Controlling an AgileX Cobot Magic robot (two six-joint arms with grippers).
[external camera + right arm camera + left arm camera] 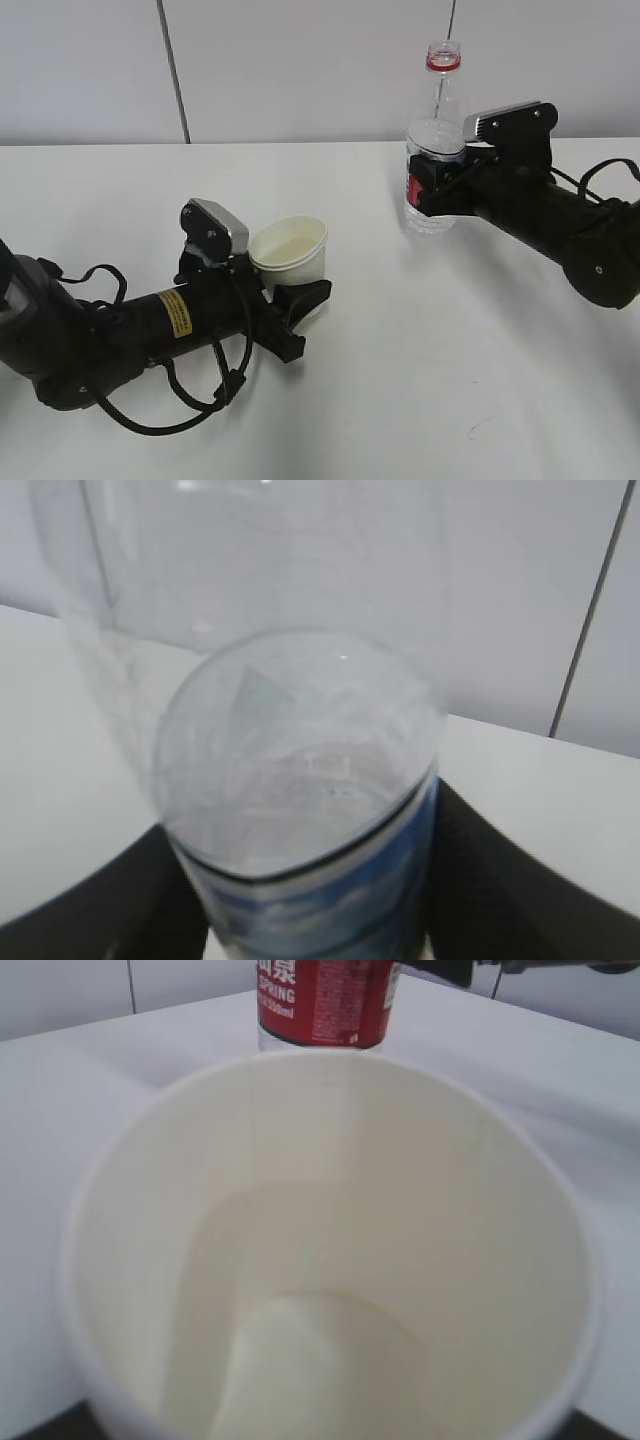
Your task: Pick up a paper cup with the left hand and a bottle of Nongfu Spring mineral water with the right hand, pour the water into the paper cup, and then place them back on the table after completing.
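Observation:
A white paper cup (290, 252) sits upright in my left gripper (305, 305), which is shut on its lower part, low over the white table (420, 340). In the left wrist view the cup (330, 1260) fills the frame and hides the fingers; I cannot tell whether there is water in it. My right gripper (432, 185) is shut on the Nongfu Spring bottle (436, 140), which is held upright above the table with no cap on its neck. Black fingers (500, 880) flank the bottle (300, 810), with water (300, 790) showing above its blue band.
A white wall with a dark vertical seam (175, 70) stands behind the table. Loose black cables (170, 410) hang from the left arm onto the tabletop. The bottle's red label (325, 995) shows just beyond the cup's rim.

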